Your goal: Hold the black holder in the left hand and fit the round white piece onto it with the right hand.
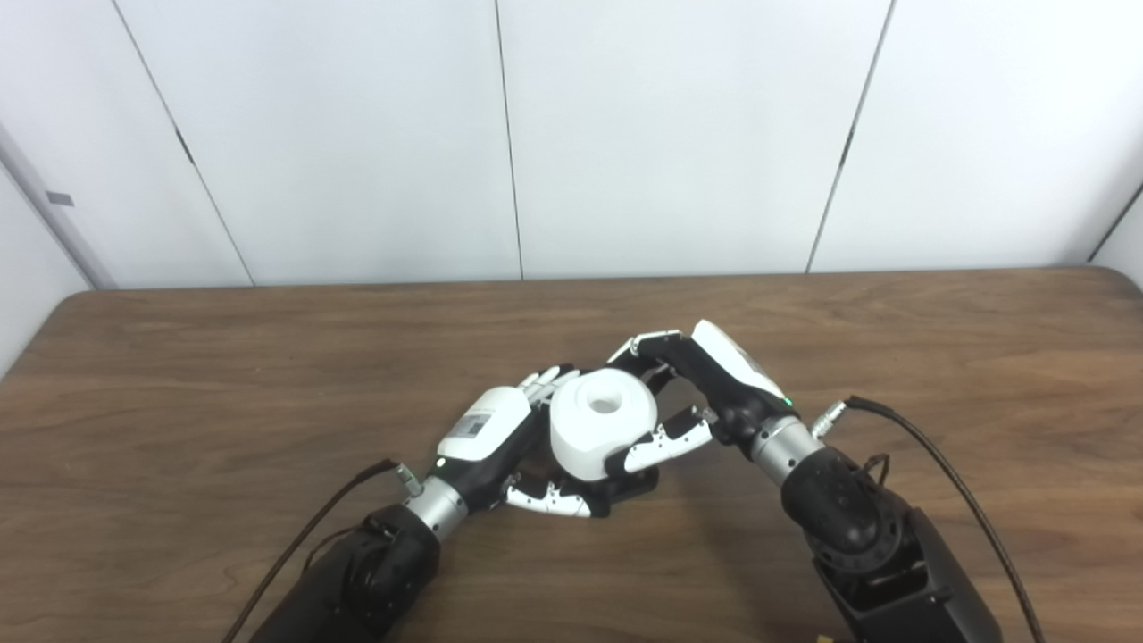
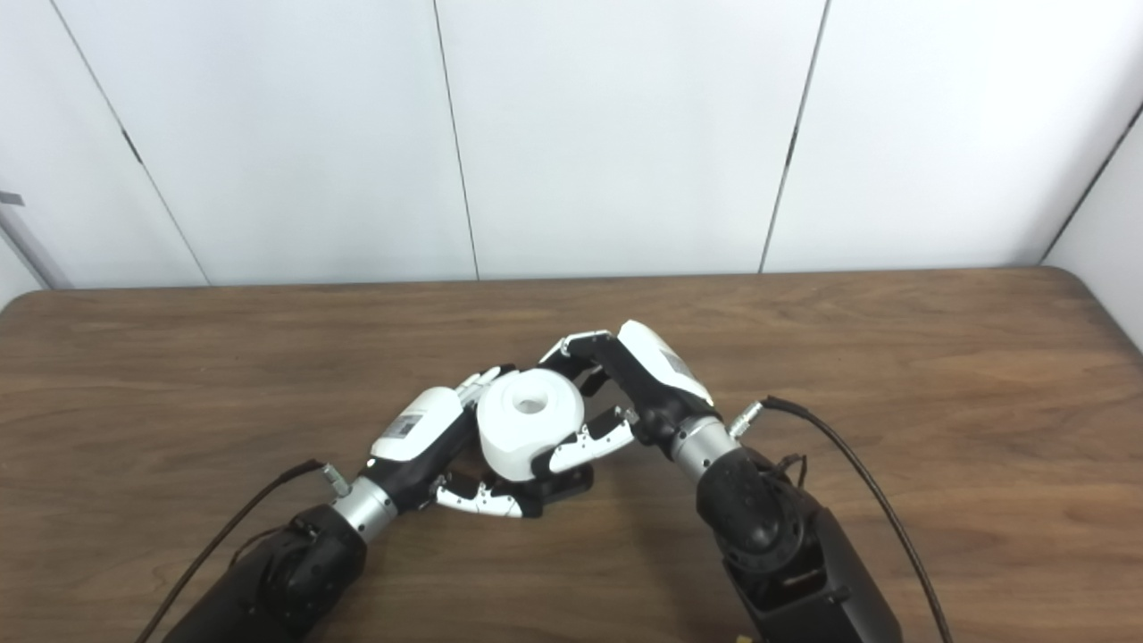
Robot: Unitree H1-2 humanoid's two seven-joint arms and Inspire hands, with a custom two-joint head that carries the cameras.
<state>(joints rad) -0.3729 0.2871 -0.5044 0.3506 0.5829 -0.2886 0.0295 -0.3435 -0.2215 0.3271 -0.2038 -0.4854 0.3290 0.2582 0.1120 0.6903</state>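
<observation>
round white piece (image 1: 600, 429) is being pinched by the right hand (image 1: 705, 384) (thumb on its near side) | black holder (image 1: 625, 487) is being gripped underneath by the left hand (image 1: 496, 438) | both are being held over the table (image 1: 179, 402)

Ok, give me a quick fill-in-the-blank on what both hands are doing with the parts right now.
1. The round white piece is gripped by the ____ robot hand.
2. The left robot hand holds the ____ holder under the white piece.
3. On top of the white piece is a round ____.
4. Both hands work above a ____ table.

Missing words: right; black; hole; wooden
</observation>
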